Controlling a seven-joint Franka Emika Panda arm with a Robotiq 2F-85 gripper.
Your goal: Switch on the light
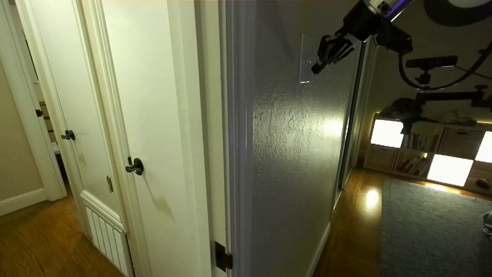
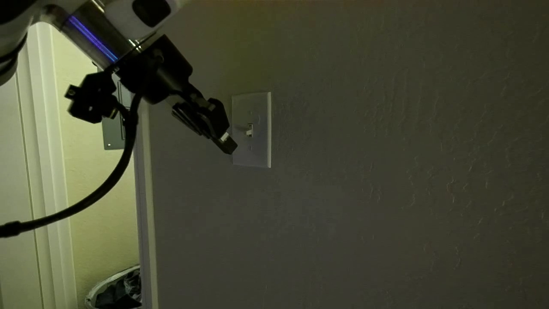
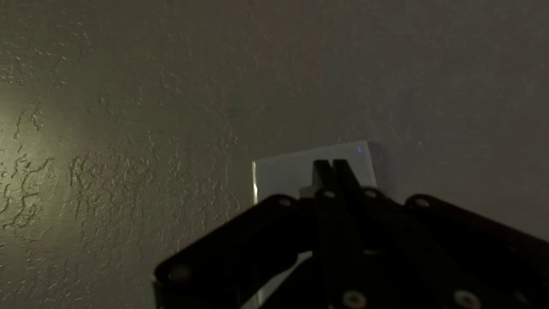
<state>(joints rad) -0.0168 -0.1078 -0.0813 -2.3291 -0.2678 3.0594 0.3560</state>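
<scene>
The light's switch plate is a pale grey-white upright rectangle on the dark textured wall, seen in both exterior views [image 1: 305,54] [image 2: 259,150]. Its small toggle [image 2: 249,130] sticks out at the plate's middle and seems to point down. My gripper, in both exterior views [image 1: 316,69] [image 2: 230,146], angles down in front of the plate. In an exterior view its tips overlap the plate's lower left part, below the toggle's height; contact cannot be told. In the wrist view the gripper [image 3: 332,164] has its fingers together, nothing between them, over the plate [image 3: 283,176], hiding the toggle. The lamp is out of view.
A door frame [image 2: 147,214] edges the wall, with a bin [image 2: 113,283] beyond it. A cable [image 2: 120,171] hangs from the arm. White doors [image 1: 142,96] stand round the corner. A camera on a stand [image 1: 431,62] and a shelf with bright panels [image 1: 417,138] are behind the arm.
</scene>
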